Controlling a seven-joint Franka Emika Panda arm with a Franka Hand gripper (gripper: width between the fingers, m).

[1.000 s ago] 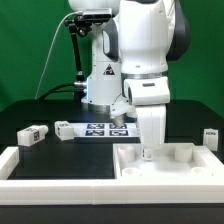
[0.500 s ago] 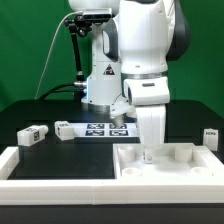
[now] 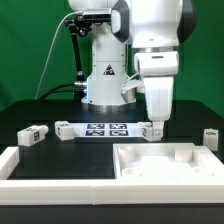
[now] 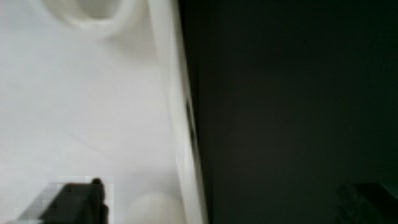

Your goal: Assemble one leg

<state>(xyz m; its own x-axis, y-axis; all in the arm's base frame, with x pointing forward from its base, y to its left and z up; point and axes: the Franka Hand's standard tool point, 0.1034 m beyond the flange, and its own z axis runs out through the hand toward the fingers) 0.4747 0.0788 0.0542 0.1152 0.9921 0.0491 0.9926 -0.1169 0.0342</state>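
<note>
Spread and empty over the far rim of the large white rimmed panel (image 3: 165,176), the claw (image 3: 153,129) should, I judge, descend squarely onto the small white stubby leg block (image 3: 33,134) lying far left on the dark tabletop (image 3: 40,113).

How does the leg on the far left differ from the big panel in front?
The leg is a small stubby block; the panel is wide, flat and rimmed. The leg lies at the exterior view's left, the panel at the front right. The leg shows a black-and-white marker; the panel shows none here. Both are white.
</note>
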